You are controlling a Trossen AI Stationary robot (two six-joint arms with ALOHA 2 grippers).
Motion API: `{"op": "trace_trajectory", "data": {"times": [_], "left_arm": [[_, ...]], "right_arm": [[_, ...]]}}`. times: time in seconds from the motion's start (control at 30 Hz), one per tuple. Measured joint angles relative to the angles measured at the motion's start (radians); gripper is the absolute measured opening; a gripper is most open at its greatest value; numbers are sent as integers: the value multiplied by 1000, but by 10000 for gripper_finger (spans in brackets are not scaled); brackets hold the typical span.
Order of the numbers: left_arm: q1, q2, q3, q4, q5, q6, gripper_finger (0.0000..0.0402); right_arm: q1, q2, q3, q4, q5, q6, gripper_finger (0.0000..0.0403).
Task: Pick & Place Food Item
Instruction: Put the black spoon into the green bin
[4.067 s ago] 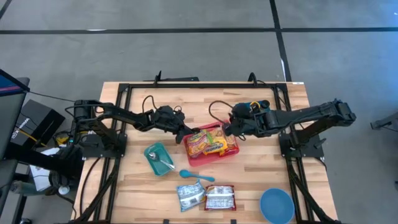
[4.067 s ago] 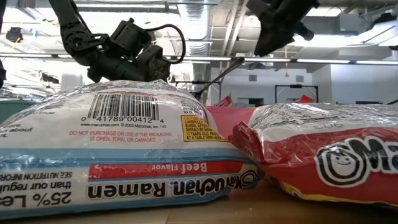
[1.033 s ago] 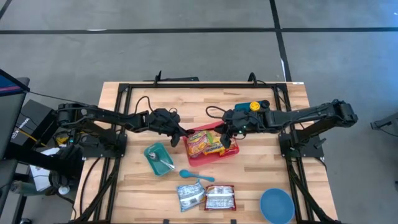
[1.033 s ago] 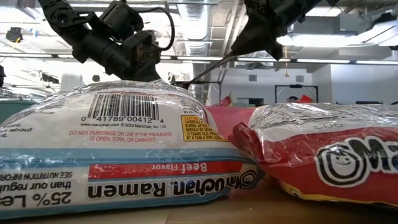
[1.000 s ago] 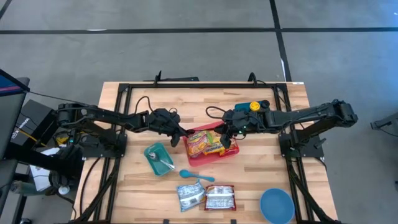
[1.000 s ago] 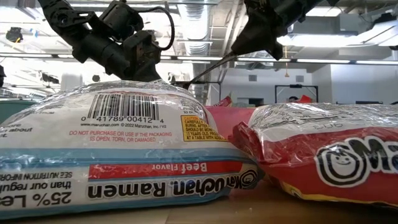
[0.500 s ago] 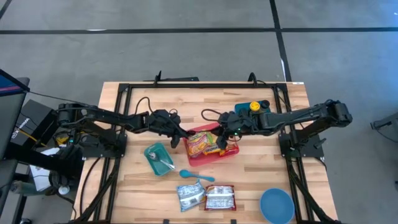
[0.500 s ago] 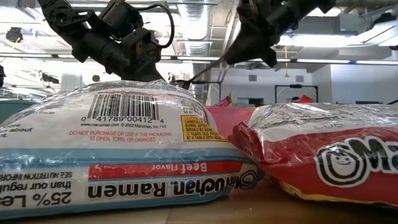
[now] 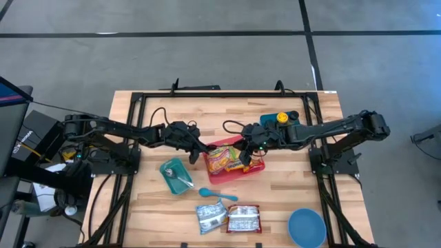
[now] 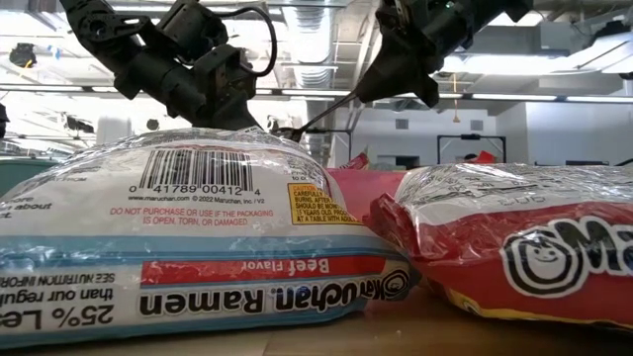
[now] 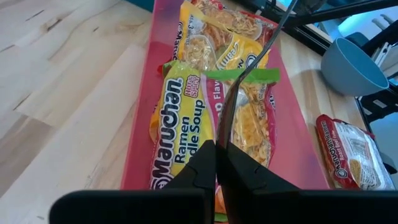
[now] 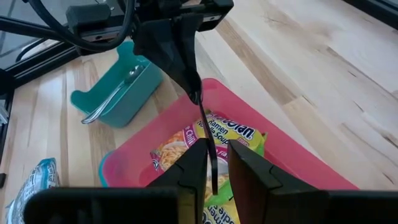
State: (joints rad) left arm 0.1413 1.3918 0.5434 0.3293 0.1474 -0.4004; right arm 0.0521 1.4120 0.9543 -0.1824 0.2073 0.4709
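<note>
Yellow ramen packets (image 11: 186, 118) with a green band lie in a pink tray (image 9: 256, 167) at mid-table. My left gripper (image 11: 216, 152) hovers over the tray's left end, shut on a thin, dark, slightly bent rod (image 11: 239, 81). The rod rises slanting toward my right arm. My right gripper (image 12: 216, 168) is over the tray's right half and open. Its fingers stand on either side of the rod's upper end (image 12: 213, 177), with a gap showing. I cannot tell whether they touch it. My left gripper pinches the rod's lower end (image 11: 219, 140) between its two shut fingers. The fingers come slanting down from the table's left and lie roughly along the rod. The rod stands clear above the packets and runs up toward the table's right.
Left of the tray stands a teal container (image 9: 176, 176) with a metal spoon in it, and a blue spoon (image 9: 217, 195) lies nearby. A blue-and-white ramen packet (image 10: 188, 237) and a red one (image 10: 514, 247) lie at the near edge. A blue bowl (image 9: 306, 227) sits near right.
My right gripper has sunk a little and shifted toward the left gripper, so its fingers now stand about the rod's upper end. The rod and the left gripper have shifted a little left and up, and the packets have stayed where they were.
</note>
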Motion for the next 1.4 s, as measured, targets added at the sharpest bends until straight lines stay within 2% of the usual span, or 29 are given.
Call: {"op": "trace_trajectory", "data": {"times": [0.37,0.73,1.2,1.4], "left_arm": [[0,0,0,-9,0,0,2],[0,0,0,-9,7,0,2],[0,0,0,-9,1,0,6],[1,0,0,-5,-6,4,26]], "right_arm": [[1,0,0,6,-26,0,56],[7,0,0,35,-27,-3,6],[7,0,0,35,-26,1,3],[8,0,0,31,-12,5,2]]}}
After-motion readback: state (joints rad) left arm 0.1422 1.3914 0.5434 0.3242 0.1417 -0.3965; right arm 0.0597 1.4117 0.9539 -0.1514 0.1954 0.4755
